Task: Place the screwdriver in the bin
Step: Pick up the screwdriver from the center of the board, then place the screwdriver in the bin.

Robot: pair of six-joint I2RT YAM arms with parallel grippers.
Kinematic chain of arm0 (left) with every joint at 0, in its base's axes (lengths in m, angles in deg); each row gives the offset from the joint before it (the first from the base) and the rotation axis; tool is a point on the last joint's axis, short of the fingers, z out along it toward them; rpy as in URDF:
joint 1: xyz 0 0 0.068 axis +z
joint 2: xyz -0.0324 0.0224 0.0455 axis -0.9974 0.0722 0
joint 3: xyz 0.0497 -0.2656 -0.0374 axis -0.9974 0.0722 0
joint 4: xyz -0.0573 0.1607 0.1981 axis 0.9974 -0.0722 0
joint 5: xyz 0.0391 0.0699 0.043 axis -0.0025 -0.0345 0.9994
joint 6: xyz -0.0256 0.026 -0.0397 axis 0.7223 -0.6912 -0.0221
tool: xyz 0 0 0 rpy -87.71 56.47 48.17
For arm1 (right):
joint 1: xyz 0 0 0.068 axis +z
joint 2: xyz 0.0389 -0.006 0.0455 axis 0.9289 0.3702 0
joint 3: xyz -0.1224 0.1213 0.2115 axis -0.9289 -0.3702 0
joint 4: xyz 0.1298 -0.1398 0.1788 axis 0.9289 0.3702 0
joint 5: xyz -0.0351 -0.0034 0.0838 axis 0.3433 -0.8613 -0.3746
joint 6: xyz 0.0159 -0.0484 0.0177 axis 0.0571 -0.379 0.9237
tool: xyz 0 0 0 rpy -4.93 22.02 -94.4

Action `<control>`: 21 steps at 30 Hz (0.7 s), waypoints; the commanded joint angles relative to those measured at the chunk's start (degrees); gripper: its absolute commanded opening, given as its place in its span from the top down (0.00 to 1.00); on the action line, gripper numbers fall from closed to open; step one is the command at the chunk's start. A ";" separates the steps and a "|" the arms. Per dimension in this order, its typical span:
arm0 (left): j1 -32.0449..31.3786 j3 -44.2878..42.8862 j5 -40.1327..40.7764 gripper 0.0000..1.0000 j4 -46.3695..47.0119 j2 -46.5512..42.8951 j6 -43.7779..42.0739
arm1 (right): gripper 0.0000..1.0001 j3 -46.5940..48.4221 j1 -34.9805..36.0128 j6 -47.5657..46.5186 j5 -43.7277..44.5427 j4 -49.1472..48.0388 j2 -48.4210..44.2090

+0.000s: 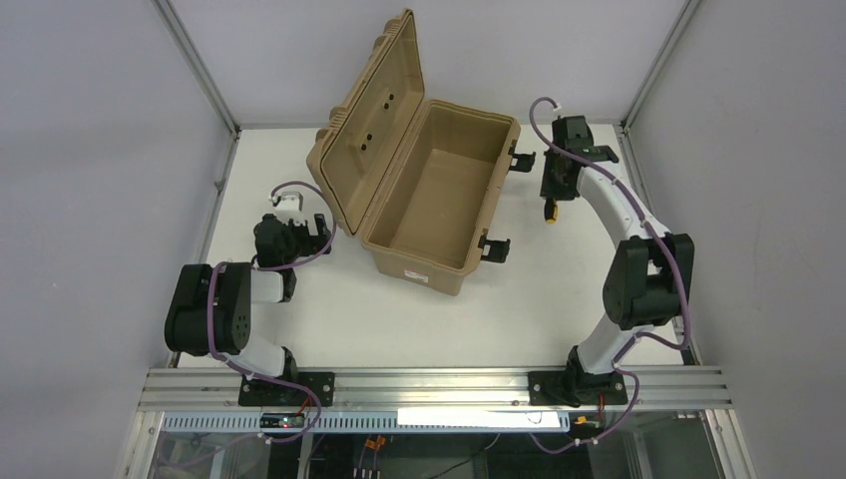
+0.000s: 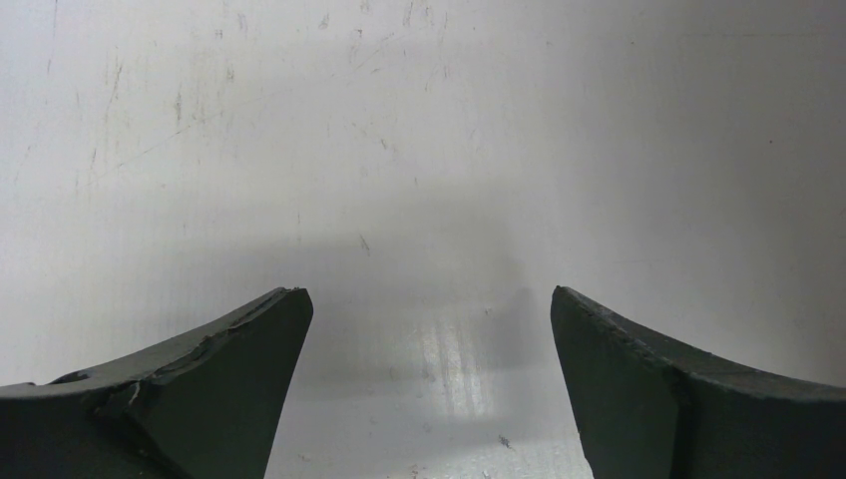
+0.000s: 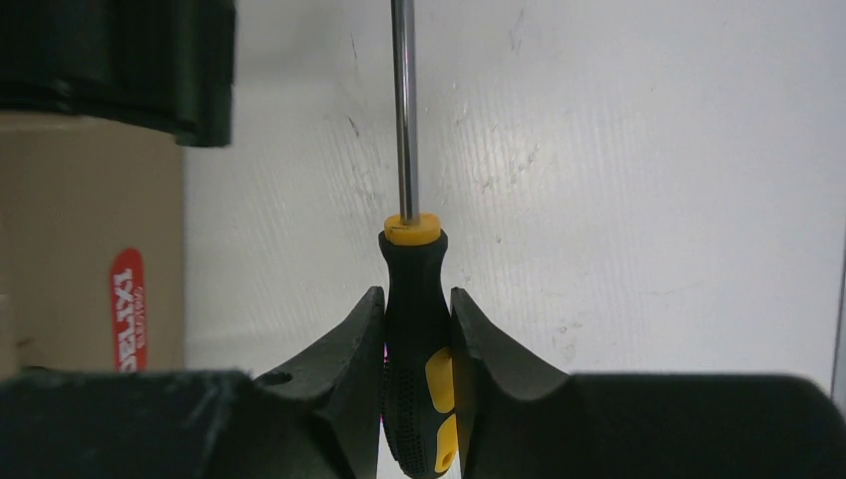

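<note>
The screwdriver [image 3: 415, 329], black handle with yellow patches and a bright thin shaft, is clamped by the handle between the fingers of my right gripper [image 3: 417, 299], which is shut on it. From above, that gripper [image 1: 555, 195] is low over the table just right of the bin, and the yellow handle end of the screwdriver [image 1: 551, 213] sticks out toward me. The bin [image 1: 394, 242] is a tan case standing open, its ribbed lid upright on the left side and its inside bare. My left gripper [image 2: 429, 309] is open over bare table, left of the bin.
Two black latches [image 1: 494, 246] jut from the bin's right wall toward my right gripper. That same tan wall of the bin, with a red label [image 3: 128, 311], shows at the left of the right wrist view. A metal frame borders the white table [image 1: 519, 309].
</note>
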 commanded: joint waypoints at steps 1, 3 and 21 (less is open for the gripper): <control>-0.55 -0.12 0.03 0.01 1.01 -1.39 0.42 | 0.91 8.70 0.16 0.72 4.59 4.29 -3.96; -0.53 -0.12 0.08 0.01 0.95 -1.39 0.46 | 0.91 12.49 0.16 0.51 5.59 6.36 -4.07; -0.49 -0.12 0.07 0.01 0.95 -1.44 0.41 | 0.92 40.17 0.42 3.25 6.04 18.90 -0.44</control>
